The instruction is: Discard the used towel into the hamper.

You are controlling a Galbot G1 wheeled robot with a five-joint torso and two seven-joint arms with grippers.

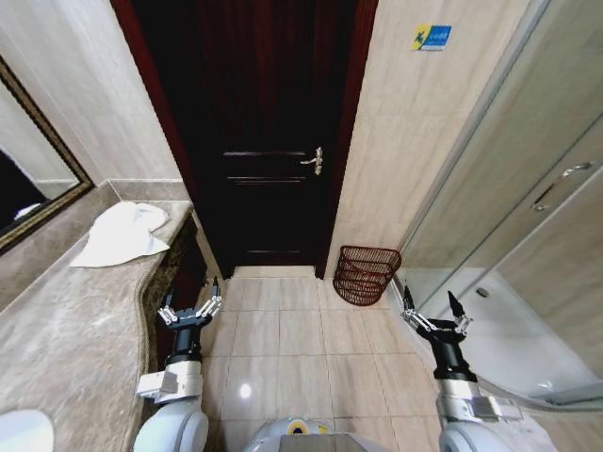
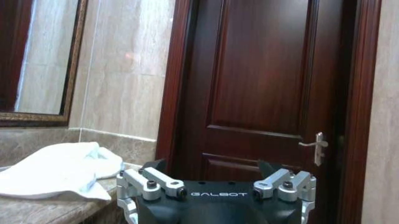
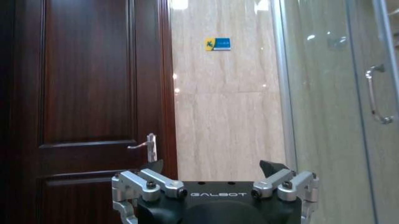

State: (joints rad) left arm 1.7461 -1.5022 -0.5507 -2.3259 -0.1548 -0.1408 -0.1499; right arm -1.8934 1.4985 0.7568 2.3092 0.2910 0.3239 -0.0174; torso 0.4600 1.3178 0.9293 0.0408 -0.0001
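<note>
A crumpled white towel (image 1: 122, 233) lies on the marble counter (image 1: 75, 330) at the left, near its far end; the left wrist view shows the towel (image 2: 59, 170) too. The hamper (image 1: 366, 274), a dark reddish-brown openwork basket, stands on the floor against the wall right of the door. My left gripper (image 1: 189, 303) is raised beside the counter's edge, open and empty. My right gripper (image 1: 431, 309) is held up at the right, a little nearer than the hamper, open and empty as well.
A dark wooden door (image 1: 268, 132) with a metal handle (image 1: 314, 161) closes the far end. A framed mirror (image 1: 33, 174) hangs above the counter. A glass shower enclosure (image 1: 528, 226) bounds the right side. Tiled floor (image 1: 283, 339) lies between the arms.
</note>
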